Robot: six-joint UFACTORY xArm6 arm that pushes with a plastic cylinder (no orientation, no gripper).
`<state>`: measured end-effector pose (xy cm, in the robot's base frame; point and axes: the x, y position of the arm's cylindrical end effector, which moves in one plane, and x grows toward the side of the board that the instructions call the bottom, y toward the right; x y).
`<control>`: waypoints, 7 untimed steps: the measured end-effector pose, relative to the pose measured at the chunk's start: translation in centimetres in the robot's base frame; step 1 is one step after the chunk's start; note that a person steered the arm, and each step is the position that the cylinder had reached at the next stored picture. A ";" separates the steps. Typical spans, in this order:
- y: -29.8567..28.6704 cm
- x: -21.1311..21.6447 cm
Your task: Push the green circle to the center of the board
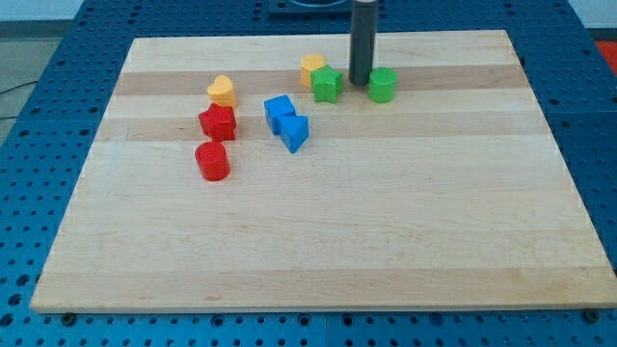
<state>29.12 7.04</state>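
A wide pale wooden board [318, 241] fills most of the view, its planks running left to right in lighter and darker bands, and it lies on a blue perforated table [39, 77] that shows on every side. A thin cable crosses the table at the view's far left, about nine o'clock from the board's top corner.

All the blocks lie on the board from about nine o'clock round to one o'clock from its middle. The dark rod [363, 39] comes straight down from the top edge, and my tip [361, 83] rests on the wood between two green blocks. There is no hand or claw here to be clenched or released, only that bare rod end, and it holds nothing.

The green circle [383, 84], a short round cylinder, stands just at three o'clock from my tip, very near or touching it; I cannot tell which. It sits well up from the board's centre.

At nine o'clock from my tip is a green star-like block [327, 84], with a yellow block [310, 68] touching it behind. Two blue blocks [279, 111] [294, 132] stand together at seven o'clock. Farther left are a yellow heart [222, 91], a red block [218, 122] and a red cylinder [212, 160].
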 end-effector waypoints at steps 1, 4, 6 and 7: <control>2.6 -1.9; 4.2 8.6; 2.8 9.5; -2.5 9.5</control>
<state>38.60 4.55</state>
